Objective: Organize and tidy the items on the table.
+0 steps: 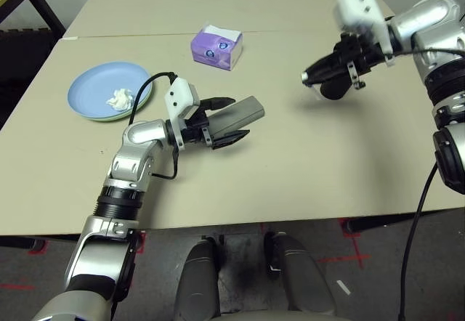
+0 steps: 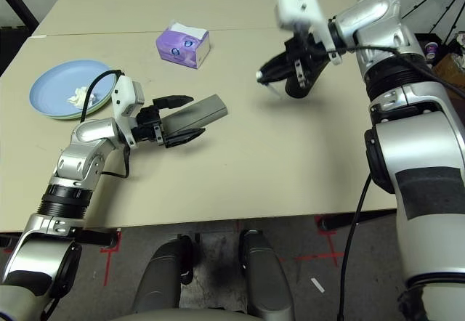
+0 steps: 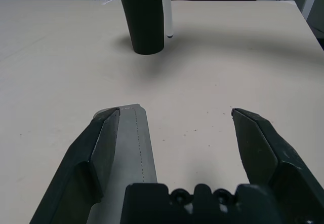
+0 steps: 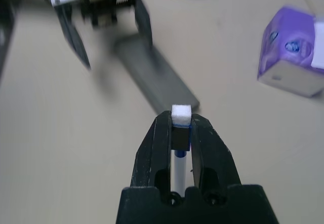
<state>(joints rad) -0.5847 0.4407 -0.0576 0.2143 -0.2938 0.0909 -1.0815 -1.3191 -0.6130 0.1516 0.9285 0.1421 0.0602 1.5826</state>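
Plates, blue (image 1: 98, 85) stacked on green (image 1: 116, 115), are set far left of the grey glasses case (image 1: 243, 113), with crumpled tissue (image 1: 120, 99) on top. The left gripper (image 1: 218, 121) is spread wide around the case's near end. A purple tissue box (image 1: 216, 46) is seen beyond the case. To the case's right, a white pen (image 4: 180, 133) is clamped in the raised right gripper (image 1: 314, 78), beside the black cup (image 3: 142, 16).

No lettering can be read anywhere. The purple tissue box (image 1: 216, 48), just beyond the grey glasses case (image 1: 236, 115) on the desk (image 1: 305, 161), carries small blue oval marks (image 4: 292, 46) on its side, but their print is too small to make out.
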